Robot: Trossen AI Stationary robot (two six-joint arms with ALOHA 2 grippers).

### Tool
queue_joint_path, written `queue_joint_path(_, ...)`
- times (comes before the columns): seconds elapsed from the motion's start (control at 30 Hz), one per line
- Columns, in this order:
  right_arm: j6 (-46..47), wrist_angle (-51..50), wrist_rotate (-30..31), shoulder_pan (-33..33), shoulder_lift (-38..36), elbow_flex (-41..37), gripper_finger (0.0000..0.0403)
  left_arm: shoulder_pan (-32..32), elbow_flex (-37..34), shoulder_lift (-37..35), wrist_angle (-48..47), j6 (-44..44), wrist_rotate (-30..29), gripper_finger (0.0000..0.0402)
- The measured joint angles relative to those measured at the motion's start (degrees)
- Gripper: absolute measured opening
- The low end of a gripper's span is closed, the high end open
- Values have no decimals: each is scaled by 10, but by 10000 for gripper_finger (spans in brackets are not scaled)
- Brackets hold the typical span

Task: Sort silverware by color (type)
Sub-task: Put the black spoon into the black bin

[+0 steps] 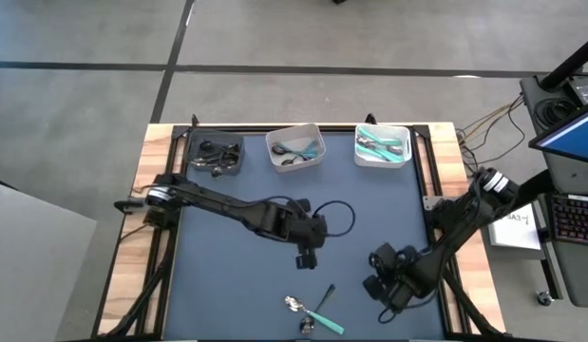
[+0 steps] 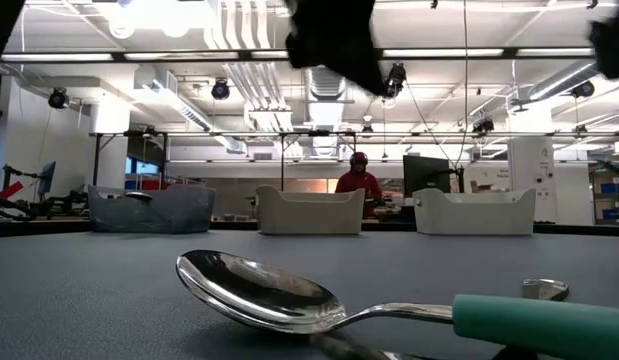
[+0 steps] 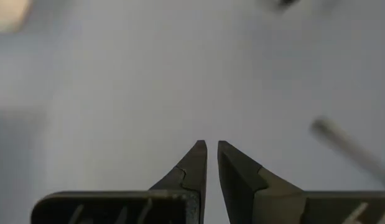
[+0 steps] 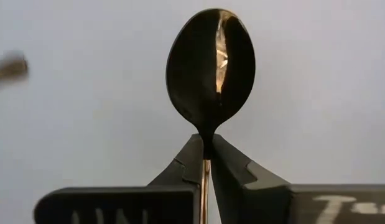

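Observation:
My right gripper (image 4: 206, 140), over the mat's near right (image 1: 387, 283), is shut on a spoon (image 4: 192, 74) with a dark, shiny bowl. My left gripper (image 3: 213, 144) hangs above the mat's middle (image 1: 305, 255), shut, with nothing between its fingers. A teal-handled spoon (image 2: 259, 290) lies flat on the mat near the front edge (image 1: 324, 318), crossed with a dark-handled utensil (image 1: 319, 302). Far off, two white bins (image 1: 295, 145) (image 1: 382, 144) hold teal-handled silverware, and a dark grey bin (image 1: 214, 152) holds dark pieces. My right gripper pinches the spoon's neck (image 4: 206, 129), just below the bowl, between its two fingertips. The spoon lies along the fingers: the bowl sticks out beyond the tips and the handle (image 4: 206, 186) runs back between them. The fingers come from above, pointing steeply down.
The three bins stand in a row along the mat's far edge. A black cable loop (image 1: 343, 217) lies beside my left wrist. Wooden table borders (image 1: 132, 266) flank the dark mat. In the low view a person in red (image 2: 359, 185) stands in the room behind.

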Motion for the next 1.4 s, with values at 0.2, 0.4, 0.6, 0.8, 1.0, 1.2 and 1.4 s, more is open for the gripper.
queue_joint_path(0.2, -85, -50, 63, -58, -44, -12, 9, 16, 0, -24, 47, 4, -61, 23)
queue_joint_path(0.4, -224, -42, 104, -151, -97, -23, 9, 46, 0, -44, 8, -23, -96, 23)
queue_joint_path(0.6, -360, -21, 109, -231, -135, -28, 9, 56, 0, -99, -122, -50, -157, 23)
queue_joint_path(0.8, -423, -1, 104, -283, -143, -34, 9, 56, -76, -232, -201, -100, -208, 23)
queue_joint_path(1.0, -460, 32, 100, -318, -136, -38, 9, 57, -289, -452, -117, -171, -225, 23)
queue_joint_path(1.2, -551, 213, 98, -391, -137, -35, 9, 57, -564, -627, 322, -92, -110, 23)
queue_joint_path(1.4, -725, 568, 100, -465, -119, -33, 9, 60, -793, -651, 753, 7, -112, 23)
